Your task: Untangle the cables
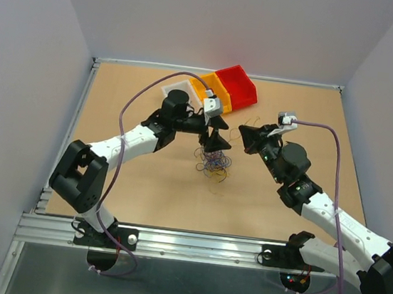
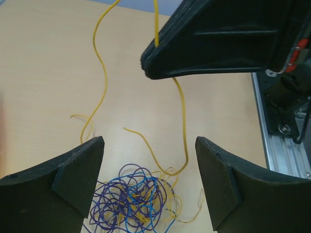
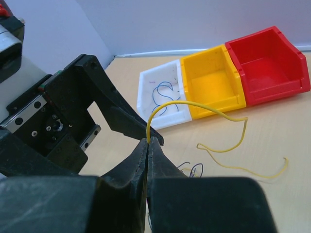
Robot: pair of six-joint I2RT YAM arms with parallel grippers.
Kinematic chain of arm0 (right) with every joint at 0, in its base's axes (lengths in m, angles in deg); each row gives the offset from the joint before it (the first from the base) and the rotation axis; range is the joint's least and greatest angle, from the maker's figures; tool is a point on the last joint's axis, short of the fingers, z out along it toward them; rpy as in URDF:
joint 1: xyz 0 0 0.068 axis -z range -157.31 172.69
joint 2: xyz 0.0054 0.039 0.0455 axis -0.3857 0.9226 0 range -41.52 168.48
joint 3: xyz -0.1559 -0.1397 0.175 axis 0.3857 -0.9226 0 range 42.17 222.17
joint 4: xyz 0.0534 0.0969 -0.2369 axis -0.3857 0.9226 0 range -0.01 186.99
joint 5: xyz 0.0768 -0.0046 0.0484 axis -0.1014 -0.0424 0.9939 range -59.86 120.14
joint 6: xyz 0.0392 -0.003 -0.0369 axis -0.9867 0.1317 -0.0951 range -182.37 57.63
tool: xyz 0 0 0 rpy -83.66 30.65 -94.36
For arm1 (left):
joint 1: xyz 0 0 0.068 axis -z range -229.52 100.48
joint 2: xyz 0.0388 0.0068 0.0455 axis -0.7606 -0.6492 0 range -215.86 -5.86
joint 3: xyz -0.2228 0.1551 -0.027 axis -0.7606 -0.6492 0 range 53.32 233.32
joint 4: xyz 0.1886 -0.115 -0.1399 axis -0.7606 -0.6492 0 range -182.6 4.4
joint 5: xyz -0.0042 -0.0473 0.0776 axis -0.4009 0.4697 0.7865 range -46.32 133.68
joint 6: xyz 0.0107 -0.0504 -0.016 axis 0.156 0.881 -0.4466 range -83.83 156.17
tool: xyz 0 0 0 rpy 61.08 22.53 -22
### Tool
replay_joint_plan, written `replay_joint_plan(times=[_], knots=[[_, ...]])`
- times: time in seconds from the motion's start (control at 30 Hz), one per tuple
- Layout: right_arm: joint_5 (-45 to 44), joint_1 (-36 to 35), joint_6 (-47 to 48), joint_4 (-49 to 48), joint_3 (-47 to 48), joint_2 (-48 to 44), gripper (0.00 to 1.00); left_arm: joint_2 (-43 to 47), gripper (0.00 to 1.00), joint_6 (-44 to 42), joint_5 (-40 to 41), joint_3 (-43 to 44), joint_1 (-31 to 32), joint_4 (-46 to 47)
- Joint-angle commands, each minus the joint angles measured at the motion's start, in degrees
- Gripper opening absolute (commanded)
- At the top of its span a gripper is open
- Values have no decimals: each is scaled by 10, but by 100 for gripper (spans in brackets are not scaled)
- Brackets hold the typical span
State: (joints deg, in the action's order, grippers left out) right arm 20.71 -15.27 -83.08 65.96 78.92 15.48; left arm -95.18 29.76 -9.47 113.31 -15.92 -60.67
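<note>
The cables lie as a small tangle (image 1: pixel 214 162) (image 2: pixel 133 203) of purple, blue and yellow wires on the tan table. My left gripper (image 1: pixel 216 141) (image 2: pixel 149 143) is held high above the table, open, with nothing between its fingers. My right gripper (image 1: pixel 242 130) (image 3: pixel 148 140) is raised to the right of the heap and shut on a yellow cable (image 3: pixel 214 109) (image 2: pixel 184 124). That cable arcs out of the pinched tips and hangs free in the air. In the left wrist view the right gripper (image 2: pixel 146 62) shows above, pinched on the yellow cable.
A white bin (image 1: pixel 178 89) (image 3: pixel 146 92) holding a few blue wires, a yellow bin (image 1: pixel 213 88) (image 3: pixel 206 102) and a red bin (image 1: pixel 237 87) (image 3: pixel 243 85) stand in a row at the back. The metal rail (image 2: pixel 269 141) runs along the table's near edge.
</note>
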Motion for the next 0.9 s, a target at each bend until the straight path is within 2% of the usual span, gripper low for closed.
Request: replay_joint_plan(times=[0.0,0.03,0.07,0.13,0.3,0.5,0.87], knots=[[-29,-3,17,-21,-16,-10,1,8,86,-11,77,31,2,-5],[-33,-3,19,-17,-11,-8,0,27,87,16,147,18,-6,33],[-44,-3,24,-6,-6,-5,0,38,91,29,168,-11,-17,54],[-60,-3,25,5,7,2,1,62,91,58,178,-39,-41,114],[-97,-3,36,63,99,30,1,85,93,168,176,-70,-136,167],[-108,-3,45,115,221,101,1,81,94,171,197,-75,-153,179],[-108,36,50,118,435,277,1,61,98,159,282,-71,-155,173]])
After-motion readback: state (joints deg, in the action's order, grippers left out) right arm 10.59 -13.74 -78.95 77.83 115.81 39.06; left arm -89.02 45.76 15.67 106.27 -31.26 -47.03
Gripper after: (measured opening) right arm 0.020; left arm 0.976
